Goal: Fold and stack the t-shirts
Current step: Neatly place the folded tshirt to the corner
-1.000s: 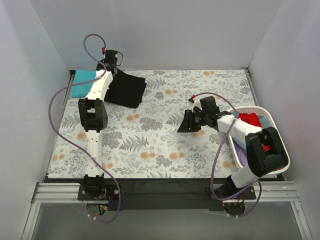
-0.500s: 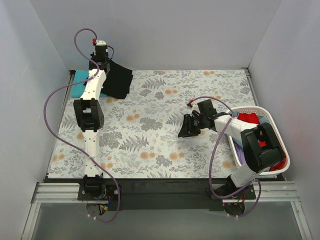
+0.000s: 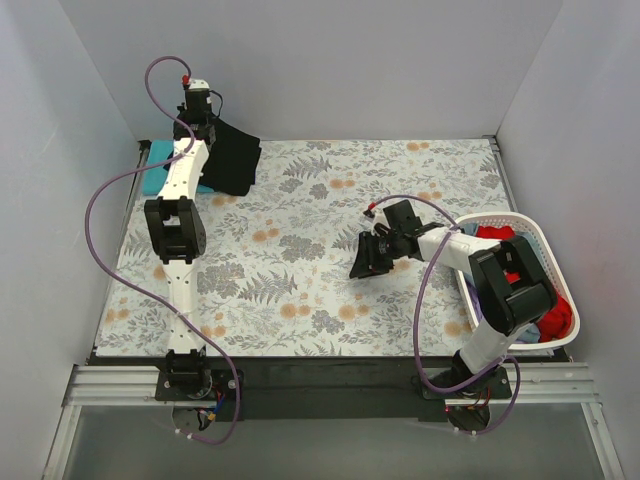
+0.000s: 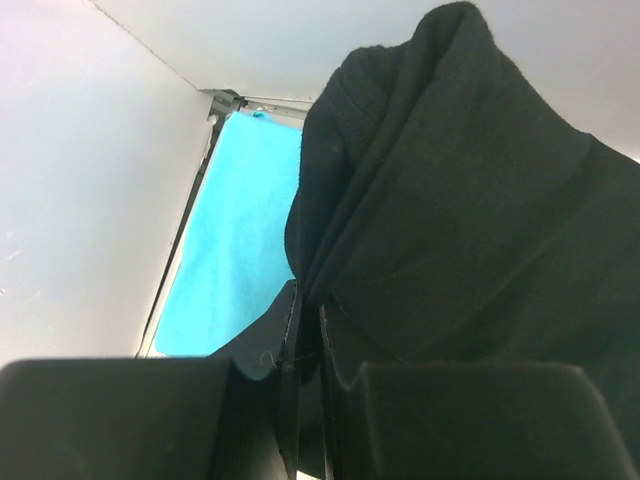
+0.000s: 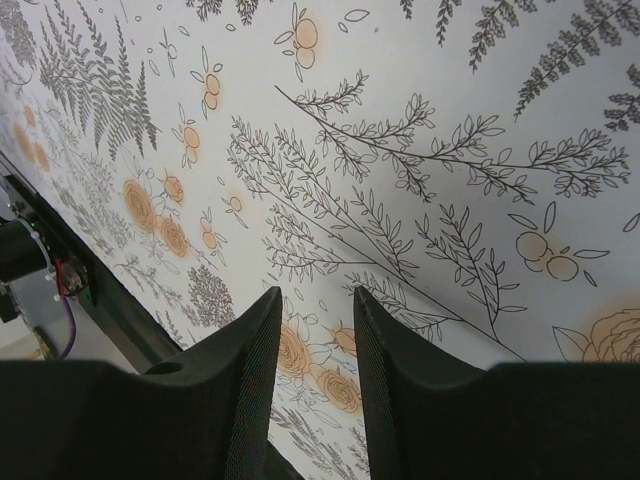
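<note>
1. Top external view: the table (image 3: pixel 330 190) fills the floor of the cell. Its widest open room is the middle, between the two arms.
2. The basket (image 3: pixel 520 219) sits at the right edge, just beside the right arm. A red shirt (image 3: pixel 497 236) and other cloth wait in it.
3. The black shirt (image 3: pixel 232 162) hangs bunched from the left gripper (image 4: pixel 305 395) at the far-left corner, its lower part down on the table. In the left wrist view the jaws are pressed together on a fold of it.
4. The teal shirt (image 3: pixel 160 165) lies flat in that corner, touching the black one and tight against the left wall.
5. The right gripper (image 3: pixel 363 260) hovers low over the table mid-right, jaws partly spread with nothing between them.
6. The step in hand looks like stacking, with the black shirt being brought onto the teal one.
7. The next move likely calls for lowering the cloth flat, squaring its edges over the teal one, then letting go.
8. Room is scarce there, with the back wall and left wall both near the left arm. Any sweep is better made toward the table's middle.
</note>
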Robot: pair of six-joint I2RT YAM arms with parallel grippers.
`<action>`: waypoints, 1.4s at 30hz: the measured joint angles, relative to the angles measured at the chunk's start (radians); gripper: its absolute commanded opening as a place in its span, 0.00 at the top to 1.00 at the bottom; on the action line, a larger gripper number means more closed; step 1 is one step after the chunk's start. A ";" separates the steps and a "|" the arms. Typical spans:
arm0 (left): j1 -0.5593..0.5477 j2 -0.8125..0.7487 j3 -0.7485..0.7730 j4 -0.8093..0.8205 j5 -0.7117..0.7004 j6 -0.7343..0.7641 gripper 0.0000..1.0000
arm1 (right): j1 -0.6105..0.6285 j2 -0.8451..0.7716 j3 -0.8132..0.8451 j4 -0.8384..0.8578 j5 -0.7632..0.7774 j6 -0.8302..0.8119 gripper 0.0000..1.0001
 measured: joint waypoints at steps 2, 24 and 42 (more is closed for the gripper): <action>0.001 0.000 0.000 0.001 0.004 0.008 1.00 | 0.005 0.003 0.000 -0.001 0.002 0.000 0.59; 0.042 -0.063 -0.076 0.059 0.033 0.070 1.00 | 0.029 0.003 0.000 0.000 0.021 0.003 0.59; 0.041 -0.121 -0.081 0.058 0.098 0.058 1.00 | 0.043 0.003 -0.001 0.002 0.028 0.011 0.60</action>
